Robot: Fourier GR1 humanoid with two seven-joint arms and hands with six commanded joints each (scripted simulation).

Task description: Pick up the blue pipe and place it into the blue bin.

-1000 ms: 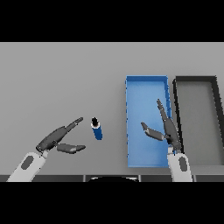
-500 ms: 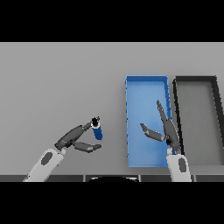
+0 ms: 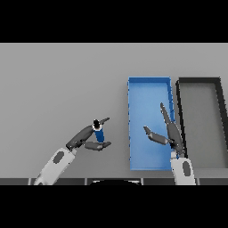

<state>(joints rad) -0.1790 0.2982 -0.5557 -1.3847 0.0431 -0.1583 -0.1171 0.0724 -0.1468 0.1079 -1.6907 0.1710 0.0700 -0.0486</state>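
Grey tabletop [image 3: 53,80], flat and plain, fills the scene. Left hand [image 3: 84,137], dark, on a white and grey arm coming in from the lower left, reaches up and to the right; its fingers [image 3: 103,120] run along the far side of the small blue pipe [image 3: 99,133] and its thumb [image 3: 99,145] lies along the near side, so the pipe sits between them. Contact on both sides looks likely, though whether the hand truly pinches the pipe cannot be told. The pipe is a short blue cylinder standing roughly upright with a dark cap at its top end, located left of the blue rectangular bin [image 3: 149,84] and apart from it, near the front part of the table. Right hand [image 3: 171,133], dark, rises from the lower edge on the right, over the near right part of the blue bin; its fingers are straight and point away towards the far side, thumb spread out to the left, holding nothing. A black rectangular bin [image 3: 199,81] with a grey floor stands just right of the blue one, long sides parallel.
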